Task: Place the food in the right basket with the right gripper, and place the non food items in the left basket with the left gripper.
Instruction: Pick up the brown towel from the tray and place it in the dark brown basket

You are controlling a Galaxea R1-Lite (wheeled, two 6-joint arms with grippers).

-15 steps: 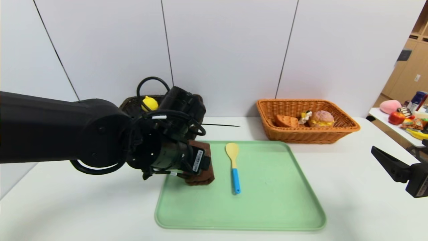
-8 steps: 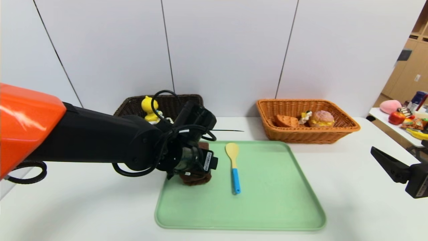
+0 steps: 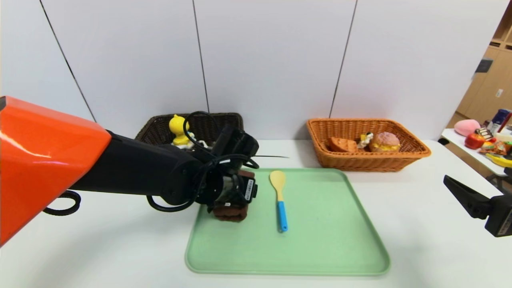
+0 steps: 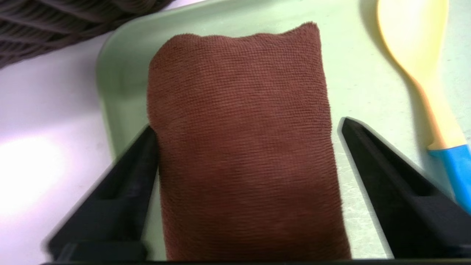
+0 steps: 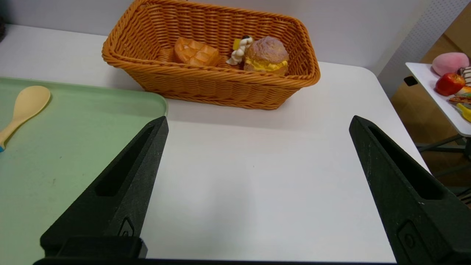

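The folded brown towel (image 3: 230, 213) lies on the green tray's far left part. My left gripper (image 3: 237, 200) is open and down over the towel (image 4: 239, 129), one finger on each side; one finger touches its edge, the other stands just clear. The yellow spoon with blue handle (image 3: 279, 198) lies beside it on the tray. The yellow duck toy (image 3: 178, 129) sits in the dark brown left basket (image 3: 216, 118). The waffle wedge (image 3: 343, 145) and the bun (image 3: 385, 142) lie in the orange-tan right basket (image 3: 368, 165). My right gripper (image 5: 257, 119) is open and empty, parked at the table's right edge. The peeler is out of view.
The green tray (image 3: 320, 248) fills the table's middle, and its rim lies close to the left gripper's outer finger. A side table with toy fruit (image 3: 476, 140) stands at the far right. White wall panels stand right behind both baskets.
My left arm has swung forward and lowered, bringing the open gripper down around the towel. The duck in the dark basket has come more fully into view. The right arm has not moved.
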